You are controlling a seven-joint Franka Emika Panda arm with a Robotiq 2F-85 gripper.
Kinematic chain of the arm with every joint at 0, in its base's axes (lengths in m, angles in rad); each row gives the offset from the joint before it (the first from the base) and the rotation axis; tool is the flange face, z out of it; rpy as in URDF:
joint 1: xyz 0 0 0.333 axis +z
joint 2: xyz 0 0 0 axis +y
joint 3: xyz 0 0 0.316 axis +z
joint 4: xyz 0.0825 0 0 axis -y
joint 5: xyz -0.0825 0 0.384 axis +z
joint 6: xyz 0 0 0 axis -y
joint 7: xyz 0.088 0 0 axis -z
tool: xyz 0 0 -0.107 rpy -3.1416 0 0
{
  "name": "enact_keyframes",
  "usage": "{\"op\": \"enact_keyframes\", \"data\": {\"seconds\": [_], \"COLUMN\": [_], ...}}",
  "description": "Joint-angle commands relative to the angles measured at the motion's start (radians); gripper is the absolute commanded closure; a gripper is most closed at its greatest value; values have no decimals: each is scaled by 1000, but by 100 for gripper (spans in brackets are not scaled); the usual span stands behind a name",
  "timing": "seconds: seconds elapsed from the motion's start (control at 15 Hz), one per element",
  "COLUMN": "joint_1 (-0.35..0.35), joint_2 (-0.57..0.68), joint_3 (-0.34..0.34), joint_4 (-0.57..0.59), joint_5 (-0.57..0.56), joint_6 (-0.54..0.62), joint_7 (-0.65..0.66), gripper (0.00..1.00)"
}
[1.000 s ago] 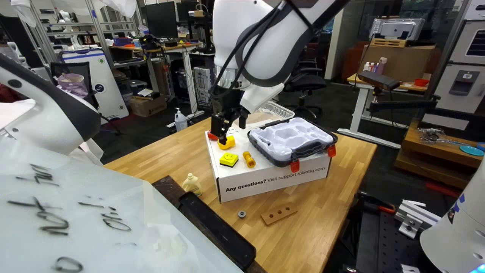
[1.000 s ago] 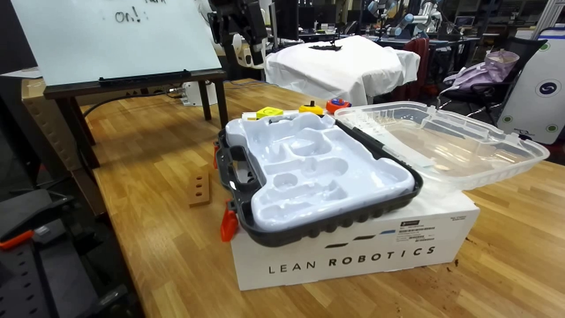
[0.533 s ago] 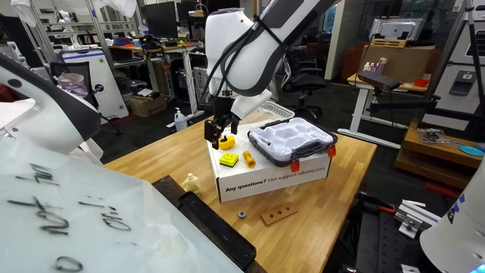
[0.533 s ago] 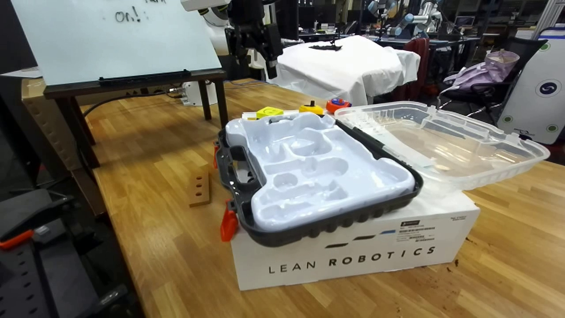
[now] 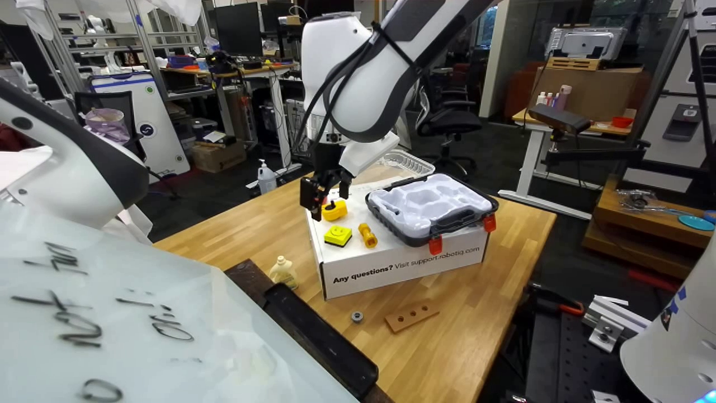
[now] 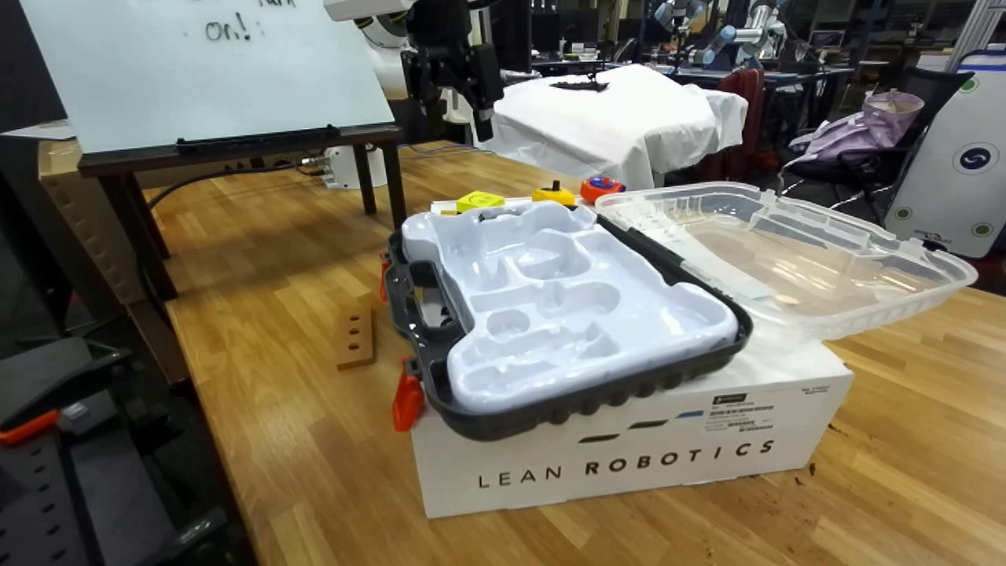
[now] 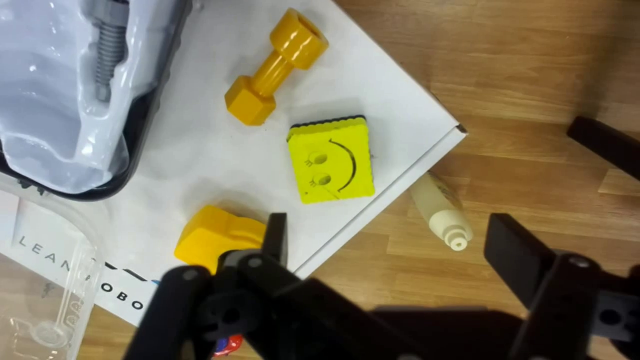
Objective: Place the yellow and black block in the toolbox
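The yellow and black block (image 5: 338,235) is a bright yellow square with a smiling face and a black underside. It lies flat on the white cardboard box, and also shows in the wrist view (image 7: 331,162) and partly behind the toolbox in an exterior view (image 6: 479,200). The toolbox (image 5: 428,201) lies open on the box, dark rim around a whitish moulded insert; it also shows in an exterior view (image 6: 668,299) and the wrist view (image 7: 40,125). My gripper (image 7: 395,240) is open and empty, above the box edge, in both exterior views (image 5: 329,202) (image 6: 458,118), apart from the block.
A yellow piece with a black knob (image 5: 334,210), an orange-yellow bolt (image 5: 367,235) and a red piece (image 6: 602,187) lie on the white box (image 5: 403,271). A cream bottle (image 7: 442,215) stands beside it. The toolbox's clear lid (image 6: 786,251) is folded open. A whiteboard (image 6: 212,71) stands nearby.
Over the last second my gripper has moved toward the box's outer edge, leftward in an exterior view, and is slightly lower. It has hardly moved in the last half second. The objects have not moved.
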Motion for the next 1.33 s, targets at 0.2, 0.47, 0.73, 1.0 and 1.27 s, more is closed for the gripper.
{"op": "enact_keyframes", "data": {"seconds": [0.2,0.47,0.73,1.0,1.27], "joint_1": [23,26,18,23,28], "joint_2": [11,75,163,231,268], "joint_3": [-12,-30,-55,-70,-66], "joint_4": [5,31,86,158,197], "joint_5": [11,-8,-4,-4,4], "joint_6": [6,7,12,-5,-14], "joint_7": [-26,-15,-38,-60,-67], "gripper": [0,0,0,0,0]}}
